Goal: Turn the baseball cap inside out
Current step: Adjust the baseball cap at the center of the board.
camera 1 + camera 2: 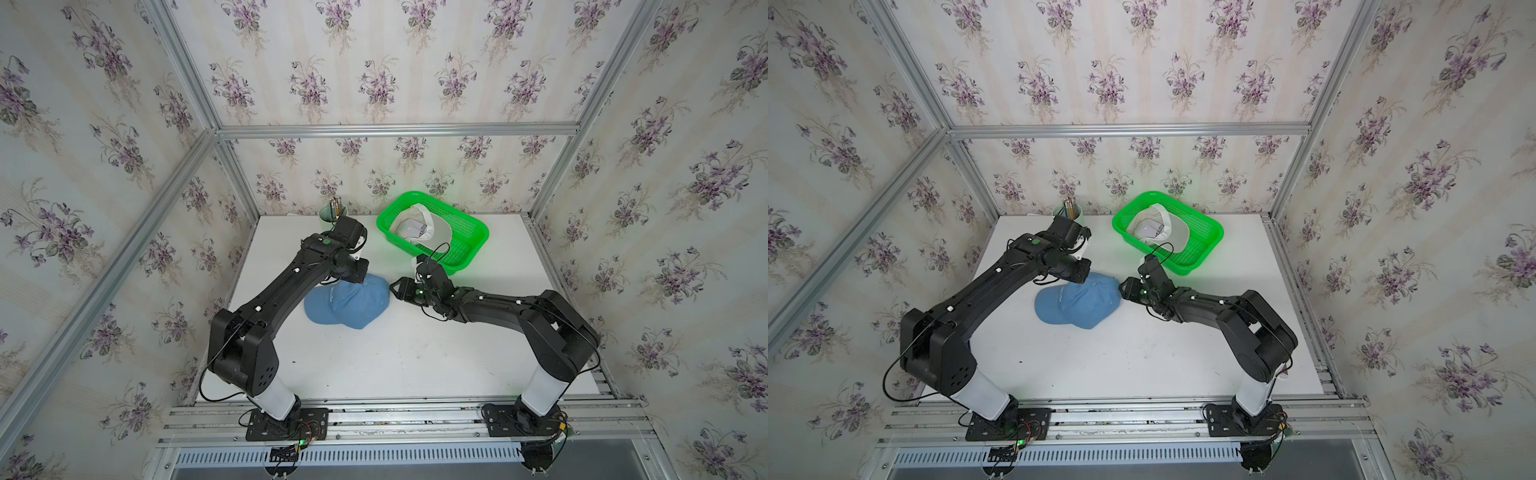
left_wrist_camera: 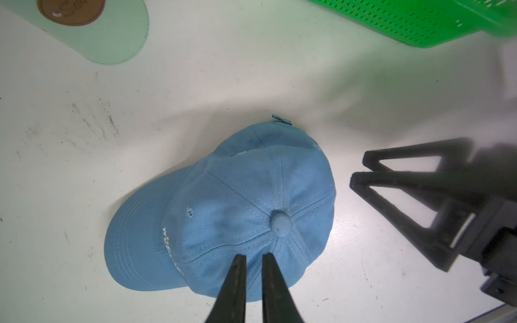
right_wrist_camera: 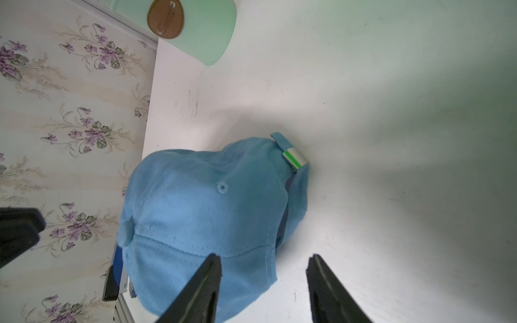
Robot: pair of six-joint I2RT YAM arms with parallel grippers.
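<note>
The fingers (image 2: 232,288) of the left gripper (image 2: 254,256) stand almost together, with only a thin slit between them and nothing caught in it. They hang over the crown of the blue cap (image 1: 347,301). The right gripper (image 3: 264,258) has its fingers well apart: one tip lies over the cap's rear rim, the other over bare table, and they hold nothing.

The white table (image 1: 415,353) is bare across its near half and along its right side, so there is wide room in front of the cap and to its right. The back edge is more crowded. The green basket (image 1: 469,245) sits at the back right of centre, with its near corner close to the right wrist, and a white cap (image 1: 419,228) lies inside it.

The blue cap rests dome up near the middle of the table, a little to the left, between the two grippers. Its long axis runs across the table: the brim points toward the left arm's side and slightly toward the near edge, and the rear opening faces the right gripper. The pencil cup (image 1: 332,214) stands at the back edge behind the left wrist, well apart from the cap.

In the right wrist view the strap's buckle (image 3: 292,159) shows at the cap's rear. In the left wrist view the top button (image 2: 281,225) lies just beyond the left fingertips.
</note>
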